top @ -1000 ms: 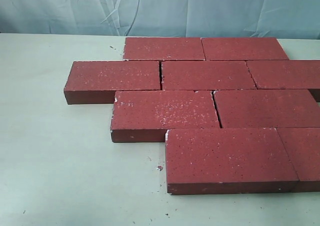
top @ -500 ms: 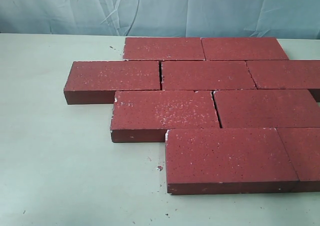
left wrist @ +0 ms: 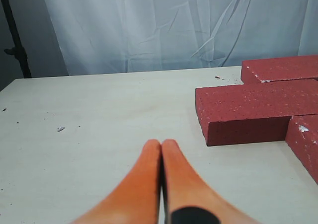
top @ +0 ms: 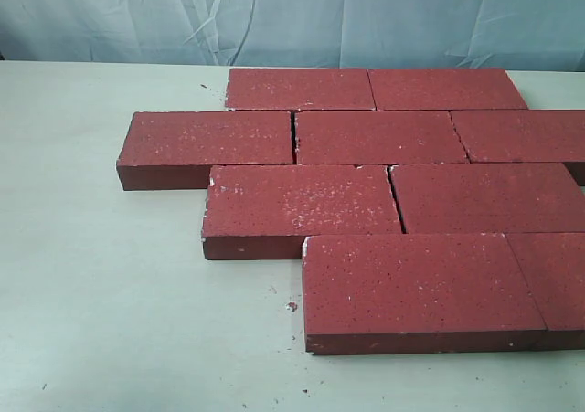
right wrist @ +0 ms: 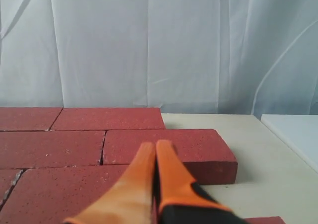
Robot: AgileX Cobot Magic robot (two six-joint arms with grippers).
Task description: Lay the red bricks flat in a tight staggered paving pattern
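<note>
The pale table (top: pixel 110 293) carries everything, with a wrinkled bluish curtain (top: pixel 274 19) hanging behind it. On the table's right part the red bricks (top: pixel 379 138) lie flat in 4 staggered rows. We count 9, though the frame cuts off the right edge.

We judge the paving all but done, so the step in hand looks like final tightening. A dark gap in the 3rd row (top: pixel 396 200) and a thinner one in the 2nd are open. Closing them would call for a sideways nudge on an end brick without lifting it.

The left hand (left wrist: pixel 161 147) has its orange fingers pressed together and holds nothing. It sits over bare table beside the leftmost brick. The right hand (right wrist: pixel 155 147) is likewise closed and empty, above the bricks.

Nothing blocks either hand. Only small crumbs (top: pixel 292 307) lie near the front brick and might jam under a sliding one.
</note>
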